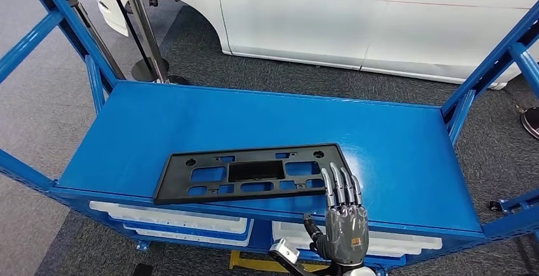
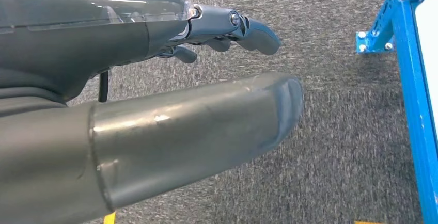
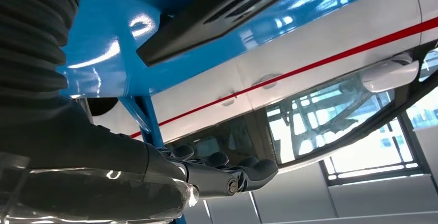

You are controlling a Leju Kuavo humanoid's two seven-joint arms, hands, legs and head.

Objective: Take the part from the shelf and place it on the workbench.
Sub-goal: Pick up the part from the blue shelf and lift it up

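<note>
Floor (image 1: pixel 38 98): grey carpet; white car (image 1: pixel 356 15) with red stripe behind.
Shelf (image 1: pixel 394 142): blue metal, glossy top; white trays (image 1: pixel 191 222) on the level below.
Left hand (image 2: pixel 227 28): over carpet, holding nothing, fingers slightly curled.
Part (image 1: pixel 251 173): black slotted plate, flat near the shelf's front edge.
Right hand (image 1: pixel 343 215): fingers straight and together, tips at the part's right front corner; contact unclear, nothing held.
</note>
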